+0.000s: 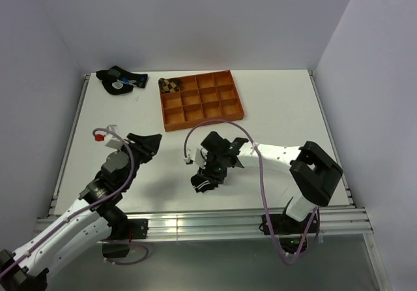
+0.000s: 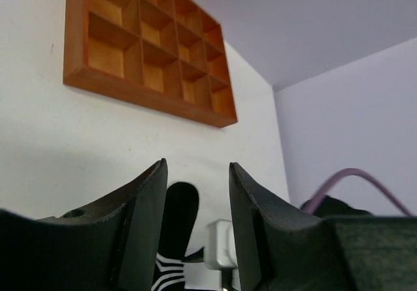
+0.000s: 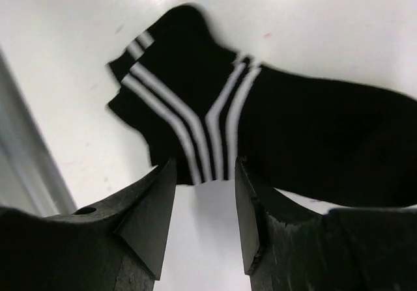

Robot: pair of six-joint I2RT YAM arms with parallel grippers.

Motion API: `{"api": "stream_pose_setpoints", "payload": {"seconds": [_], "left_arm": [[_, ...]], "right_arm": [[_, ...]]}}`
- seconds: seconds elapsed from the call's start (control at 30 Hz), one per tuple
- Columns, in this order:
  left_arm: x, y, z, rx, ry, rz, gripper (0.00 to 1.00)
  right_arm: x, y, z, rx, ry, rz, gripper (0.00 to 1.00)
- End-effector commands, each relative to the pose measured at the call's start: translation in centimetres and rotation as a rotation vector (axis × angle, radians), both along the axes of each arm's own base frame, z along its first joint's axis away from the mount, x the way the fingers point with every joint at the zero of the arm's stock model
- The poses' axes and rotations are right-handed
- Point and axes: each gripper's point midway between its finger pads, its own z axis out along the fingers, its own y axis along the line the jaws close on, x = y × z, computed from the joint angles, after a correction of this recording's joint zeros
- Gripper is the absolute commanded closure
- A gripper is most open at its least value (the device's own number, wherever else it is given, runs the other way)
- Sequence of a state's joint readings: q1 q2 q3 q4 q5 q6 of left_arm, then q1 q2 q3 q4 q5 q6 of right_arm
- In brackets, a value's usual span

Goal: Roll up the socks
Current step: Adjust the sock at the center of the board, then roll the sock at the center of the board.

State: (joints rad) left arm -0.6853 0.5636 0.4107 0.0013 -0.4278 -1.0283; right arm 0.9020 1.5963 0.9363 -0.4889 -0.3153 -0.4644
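The short black ankle sock with white stripes (image 1: 203, 183) lies flat on the table near the front edge. It fills the right wrist view (image 3: 273, 122), striped cuff to the left. My right gripper (image 1: 212, 168) hovers just over it, open and empty (image 3: 205, 170), with bare table between the fingers. The brown-and-black argyle sock (image 1: 171, 84) sits bunched in the far left corner cell of the orange tray (image 1: 225, 117). My left gripper (image 1: 148, 144) is open and empty (image 2: 197, 174), left of the black sock (image 2: 174, 216) and pointing towards it.
The orange compartment tray also shows in the left wrist view (image 2: 137, 86). A dark sock bundle with blue and white marks (image 1: 120, 81) lies at the far left corner. A purple cable (image 1: 218, 125) loops over the right arm.
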Motion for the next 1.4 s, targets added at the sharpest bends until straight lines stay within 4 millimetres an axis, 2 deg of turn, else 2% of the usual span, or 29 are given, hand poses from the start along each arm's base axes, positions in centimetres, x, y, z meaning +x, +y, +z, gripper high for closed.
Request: {"api": "stream_pose_setpoints", "payload": {"seconds": [0.0,0.07,0.1,0.13,0.17,0.37,0.9,1.07,1.37], "left_arm": [[-0.5,2.2,4.4,-0.066,-0.048,0.09,0.52],[-0.9,2.9,5.0,-0.057,-0.037,0.109,0.52],[-1.0,3.3,6.2,-0.068,-0.047,0.121,0.52],[-1.0,3.3,6.5,-0.064,-0.046,0.124,0.52],[-1.2,3.5,7.3,-0.062,-0.047,0.123,0.52],[-1.2,3.6,8.9,-0.043,-0.05,0.124,0.51],[-1.3,3.3,8.6,-0.024,-0.038,0.104,0.5],[-1.2,3.3,8.2,-0.013,-0.028,0.109,0.5],[-1.0,3.0,7.8,-0.015,-0.022,0.105,0.5]], "right_arm": [[3.2,3.1,1.7,0.06,-0.107,-0.083,0.51],[3.5,4.6,2.7,0.079,-0.096,-0.109,0.52],[3.5,4.9,2.4,0.065,-0.079,-0.112,0.52],[3.1,5.0,2.3,0.055,-0.056,-0.121,0.52],[2.9,5.9,2.9,0.074,-0.048,-0.112,0.52],[0.9,7.7,2.3,0.042,0.016,-0.135,0.53],[-2.5,5.9,-0.2,-0.075,0.076,-0.147,0.53],[-2.8,5.3,0.6,-0.08,0.049,-0.13,0.52],[-3.1,5.0,-1.4,-0.112,0.061,-0.116,0.52]]}}
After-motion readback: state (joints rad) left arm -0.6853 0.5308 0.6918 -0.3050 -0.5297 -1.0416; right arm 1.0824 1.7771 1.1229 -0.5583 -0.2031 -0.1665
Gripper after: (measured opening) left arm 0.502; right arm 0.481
